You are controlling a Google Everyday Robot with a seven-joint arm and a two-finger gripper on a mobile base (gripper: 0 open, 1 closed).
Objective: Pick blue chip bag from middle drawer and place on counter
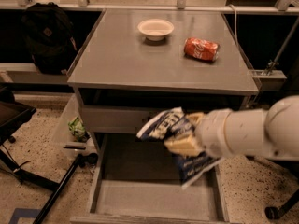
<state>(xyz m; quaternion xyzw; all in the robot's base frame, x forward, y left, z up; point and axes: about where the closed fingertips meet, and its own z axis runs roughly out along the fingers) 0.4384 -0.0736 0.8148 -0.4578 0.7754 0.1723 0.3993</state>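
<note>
The gripper (183, 143) is closed on the bag (162, 124), its tan fingers (184, 146) pressed on the middle of the foil; the bag hangs in the air over the open drawer (140, 200), clear of its floor and lower than the table (135, 64); on the table stand a white bowl (155, 29) and, to its right, a red can (201, 49) lying on its side.

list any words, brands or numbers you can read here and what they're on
White lettering on the blue chip bag, held by the gripper above the open drawer: too blurred to read.
White marking on the red soda can on the counter: too blurred to read.
Small patch on the backpack: no readable text.
</note>
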